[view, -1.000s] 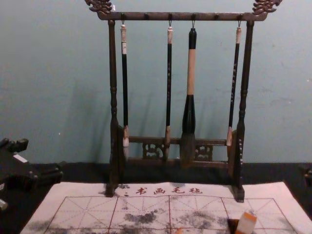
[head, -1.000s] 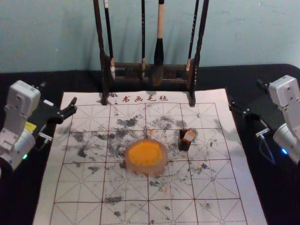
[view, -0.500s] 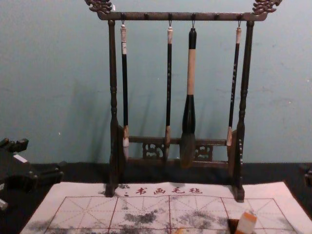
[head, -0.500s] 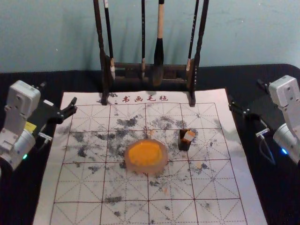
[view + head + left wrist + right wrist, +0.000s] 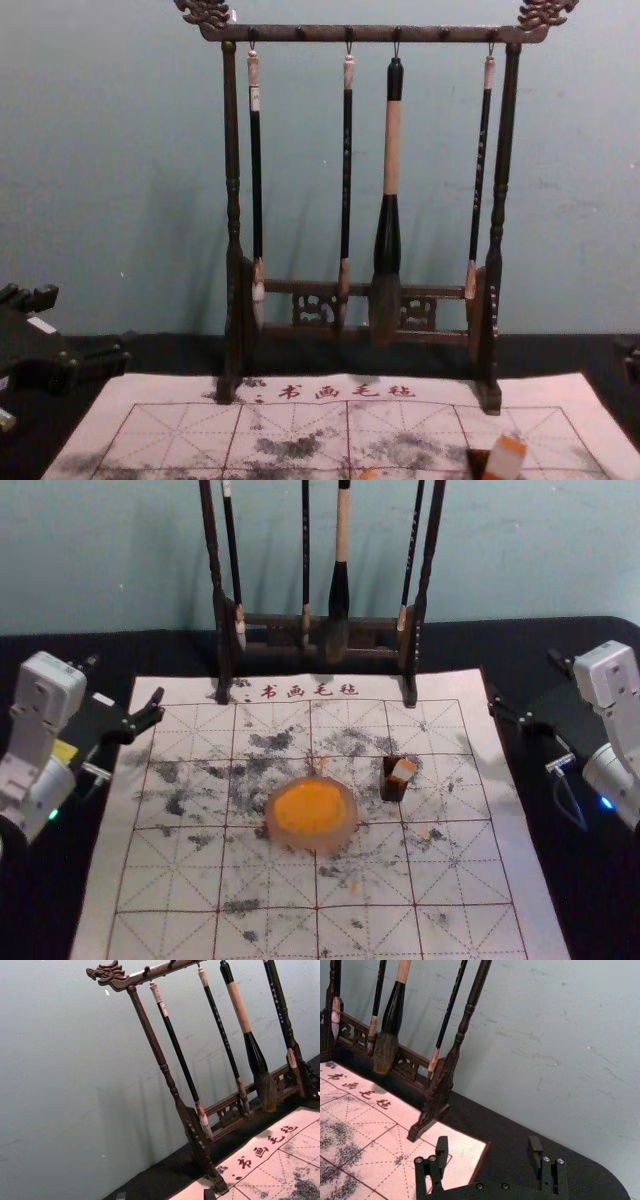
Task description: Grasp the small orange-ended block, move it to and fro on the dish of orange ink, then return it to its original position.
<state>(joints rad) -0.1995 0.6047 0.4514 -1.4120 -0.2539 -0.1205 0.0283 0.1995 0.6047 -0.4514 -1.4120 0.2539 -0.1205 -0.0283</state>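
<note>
Since the orange-ended block [image 5: 403, 770] tilts at the dark holder [image 5: 391, 789] right of the ink dish [image 5: 341, 838], an off-centre grasp could topple it, with the right gripper [image 5: 488, 1144] and left gripper [image 5: 125, 682], fingers wide apart, at their own sides of the mat [image 5: 105, 880].

Looks like wood on rack [image 5: 233, 150], carved, w/ slight sheen. Smooth & glossy on big brush [image 5: 387, 230], rough at bristles [image 5: 384, 305]. Matt, cloth or paper, for mat [image 5: 480, 880]. Smooth, prob. plastic, for dish [image 5: 312, 844]. Matt on right gripper [image 5: 528, 682], w/ shiny metal screws [image 5: 480, 1186]. Smooth w/ scuffs on wall [image 5: 520, 540].
</note>
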